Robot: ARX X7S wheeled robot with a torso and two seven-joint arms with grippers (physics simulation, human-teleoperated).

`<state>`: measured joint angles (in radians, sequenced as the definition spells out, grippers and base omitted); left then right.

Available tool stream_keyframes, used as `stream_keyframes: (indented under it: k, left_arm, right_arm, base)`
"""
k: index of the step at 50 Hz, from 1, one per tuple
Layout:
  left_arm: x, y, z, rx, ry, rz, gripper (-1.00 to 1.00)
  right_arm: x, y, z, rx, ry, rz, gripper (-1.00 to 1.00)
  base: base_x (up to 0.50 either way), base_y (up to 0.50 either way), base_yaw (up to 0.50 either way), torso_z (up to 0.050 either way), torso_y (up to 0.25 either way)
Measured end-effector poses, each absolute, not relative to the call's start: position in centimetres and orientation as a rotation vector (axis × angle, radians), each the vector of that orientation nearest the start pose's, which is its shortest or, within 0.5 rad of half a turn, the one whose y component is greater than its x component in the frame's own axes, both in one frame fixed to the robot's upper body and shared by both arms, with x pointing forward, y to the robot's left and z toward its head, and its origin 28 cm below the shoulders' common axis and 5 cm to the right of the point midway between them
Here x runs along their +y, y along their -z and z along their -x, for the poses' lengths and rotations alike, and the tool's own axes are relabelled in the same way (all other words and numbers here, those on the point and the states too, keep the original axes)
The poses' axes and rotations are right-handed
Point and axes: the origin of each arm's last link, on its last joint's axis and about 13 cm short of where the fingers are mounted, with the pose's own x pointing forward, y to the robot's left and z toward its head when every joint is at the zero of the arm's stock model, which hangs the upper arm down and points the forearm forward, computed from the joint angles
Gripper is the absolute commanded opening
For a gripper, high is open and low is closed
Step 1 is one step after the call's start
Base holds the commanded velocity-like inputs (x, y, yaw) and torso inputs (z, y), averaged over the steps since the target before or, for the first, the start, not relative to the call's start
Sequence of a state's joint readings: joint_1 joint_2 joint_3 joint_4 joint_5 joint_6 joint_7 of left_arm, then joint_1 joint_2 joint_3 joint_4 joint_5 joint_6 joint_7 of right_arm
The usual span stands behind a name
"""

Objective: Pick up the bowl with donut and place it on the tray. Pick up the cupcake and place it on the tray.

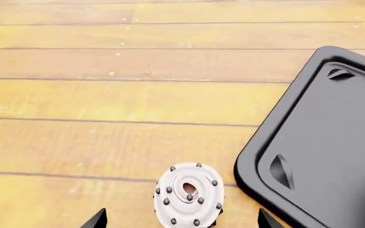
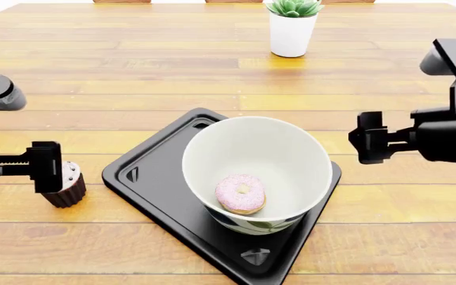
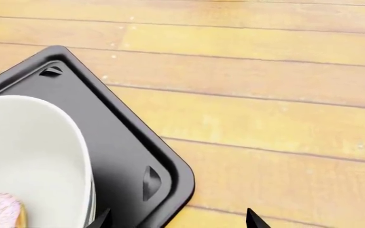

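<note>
The bowl (image 2: 256,169) stands on the black tray (image 2: 145,172) with the pink donut (image 2: 241,193) inside. The cupcake (image 2: 67,189) stands on the table just left of the tray. My left gripper (image 2: 47,167) is open right above the cupcake; in the left wrist view the cupcake (image 1: 189,194) lies between the two fingertips, next to the tray (image 1: 322,137). My right gripper (image 2: 368,138) is open and empty, above the table at the tray's right edge. The right wrist view shows the bowl (image 3: 30,156), the donut (image 3: 2,211) and the tray (image 3: 131,156).
A white plant pot (image 2: 292,34) with a green succulent stands at the far middle of the wooden table (image 2: 93,83).
</note>
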<state>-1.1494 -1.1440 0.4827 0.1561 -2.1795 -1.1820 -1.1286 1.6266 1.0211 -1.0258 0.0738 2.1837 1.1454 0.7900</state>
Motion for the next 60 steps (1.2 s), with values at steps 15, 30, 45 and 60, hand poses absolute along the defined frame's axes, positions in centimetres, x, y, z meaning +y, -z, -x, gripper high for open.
stream_keyframes:
  k: [15,30,45,60]
  left_arm:
    - [32.3,-28.4,-21.7,0.603,-0.078,-0.025,1.0]
    - [32.2,-27.6,-21.5,0.621,-0.085,-0.025,1.0]
    - [32.0,-26.9,-21.5,0.621,-0.099,-0.029,1.0]
    - [32.9,-24.8,-22.3,0.625,-0.116,-0.023,1.0]
  right_arm:
    - [-19.8,-32.0,-24.9,0.673,-0.182,-0.007,1.0]
    - [-19.8,-31.7,-25.0,0.678,-0.179,-0.004,1.0]
    - [-19.8,-31.5,-25.1,0.683,-0.173,0.002,1.0]
    - [-19.9,-31.0,-25.1,0.69,-0.163,0.009,1.0]
  base:
    - [0.0,0.0,0.0,0.0,0.0]
    - [0.0,0.0,0.0,0.0,0.0]
    - [0.0,0.0,0.0,0.0,0.0]
    - [0.0,0.0,0.0,0.0,0.0]
